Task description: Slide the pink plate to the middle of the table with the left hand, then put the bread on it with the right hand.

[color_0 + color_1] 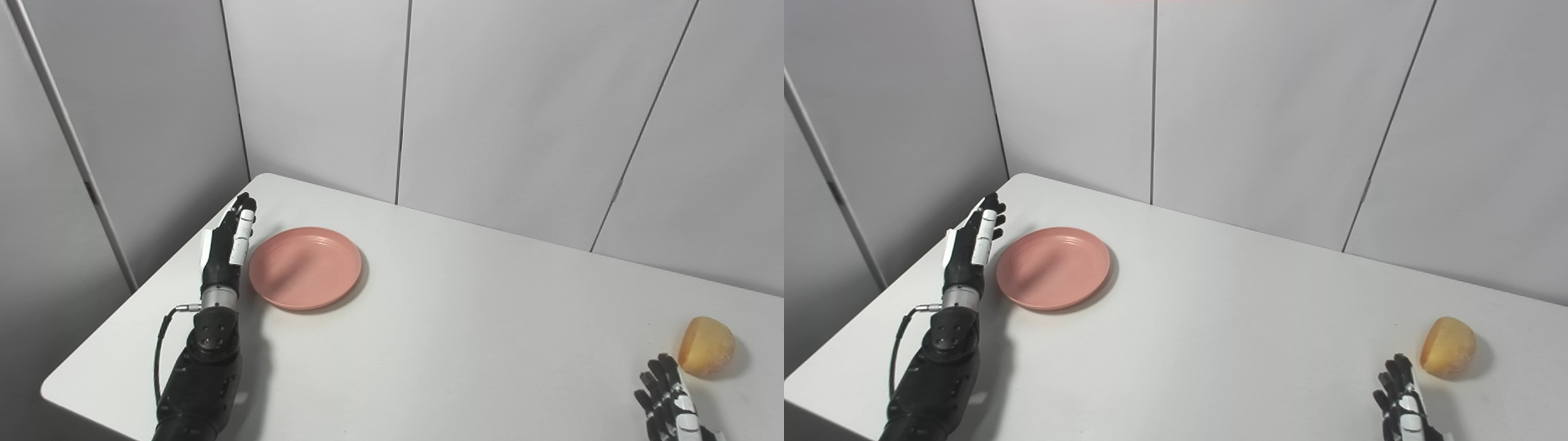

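The pink plate point(304, 267) lies flat on the left part of the white table point(465, 318). My left hand point(228, 243) stands edge-on just left of the plate's rim, fingers straight and extended, holding nothing; whether it touches the rim I cannot tell. A round golden bread roll point(706, 346) rests near the table's right edge. My right hand point(667, 401) pokes up from the bottom edge just below and left of the roll, fingers spread, apart from it.
Grey wall panels point(502, 104) close off the back and the left side of the table. The table's rounded front-left corner point(55, 392) lies close beside my left forearm point(199, 380).
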`<state>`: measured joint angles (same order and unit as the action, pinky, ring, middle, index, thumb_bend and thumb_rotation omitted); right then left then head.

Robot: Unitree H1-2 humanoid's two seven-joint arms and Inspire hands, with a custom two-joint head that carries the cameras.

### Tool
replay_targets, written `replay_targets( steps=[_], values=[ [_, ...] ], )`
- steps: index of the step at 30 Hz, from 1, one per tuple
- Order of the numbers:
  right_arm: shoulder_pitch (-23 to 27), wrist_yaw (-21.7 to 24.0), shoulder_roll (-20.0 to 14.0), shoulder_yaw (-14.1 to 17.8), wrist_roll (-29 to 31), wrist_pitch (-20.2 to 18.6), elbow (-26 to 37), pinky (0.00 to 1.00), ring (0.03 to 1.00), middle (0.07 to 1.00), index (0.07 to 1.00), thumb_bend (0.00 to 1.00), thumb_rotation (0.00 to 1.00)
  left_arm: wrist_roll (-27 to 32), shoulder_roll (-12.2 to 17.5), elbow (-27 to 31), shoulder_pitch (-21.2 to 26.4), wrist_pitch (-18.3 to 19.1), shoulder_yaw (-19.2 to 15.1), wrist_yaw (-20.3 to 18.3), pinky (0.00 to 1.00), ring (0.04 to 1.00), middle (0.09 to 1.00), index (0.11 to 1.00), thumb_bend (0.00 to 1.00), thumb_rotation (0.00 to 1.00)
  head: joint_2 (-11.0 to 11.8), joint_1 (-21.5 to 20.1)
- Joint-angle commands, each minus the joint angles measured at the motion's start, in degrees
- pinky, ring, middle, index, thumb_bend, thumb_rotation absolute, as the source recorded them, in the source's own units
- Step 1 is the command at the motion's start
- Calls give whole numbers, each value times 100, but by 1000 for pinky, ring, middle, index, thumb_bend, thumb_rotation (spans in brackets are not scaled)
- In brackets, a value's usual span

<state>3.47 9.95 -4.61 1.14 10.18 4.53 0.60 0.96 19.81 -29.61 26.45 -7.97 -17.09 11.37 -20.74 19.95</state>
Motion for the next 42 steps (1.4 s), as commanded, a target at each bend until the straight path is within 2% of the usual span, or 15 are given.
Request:
replay_targets(
  steps=[1, 11, 16, 22, 32, 35, 42],
  values=[
    [61, 16, -23, 13, 22, 154, 221, 1000, 1000, 1000, 1000, 351, 994, 37, 139, 6, 261, -215, 18, -44, 868, 877, 882, 872, 773, 1000, -16, -3],
    [60, -61, 5, 32, 41, 122, 250, 1000, 1000, 1000, 1000, 386, 955, 159, 111, -496, 270, -490, 92, -245, 882, 892, 902, 898, 790, 1000, -47, -58],
    [35, -79, 10, 13, 4, 105, 304, 1000, 1000, 1000, 1000, 408, 945, 109, 53, -447, 218, -458, 196, -209, 909, 898, 910, 905, 754, 1000, -75, -51],
    [3, -99, 19, 9, -7, 91, 385, 1000, 1000, 1000, 1000, 385, 957, 203, -34, -424, 216, -281, 187, -189, 937, 913, 917, 910, 769, 1000, -101, -45],
    [-2, -107, 9, 20, 0, 64, 401, 1000, 1000, 1000, 1000, 359, 959, 177, -1, -517, 183, -441, 315, -332, 979, 926, 926, 923, 782, 1000, -125, -49],
    [1, -114, 19, 17, 11, 37, 420, 1000, 1000, 1000, 1000, 361, 953, 210, -37, -441, 156, -474, 364, -402, 933, 929, 928, 926, 784, 1000, -125, -54],
    [-14, -152, 33, 12, -13, 22, 451, 1000, 1000, 1000, 1000, 358, 953, 355, -187, -380, 161, -572, 405, -483, 936, 924, 935, 931, 788, 1000, -153, -69]
  ],
)
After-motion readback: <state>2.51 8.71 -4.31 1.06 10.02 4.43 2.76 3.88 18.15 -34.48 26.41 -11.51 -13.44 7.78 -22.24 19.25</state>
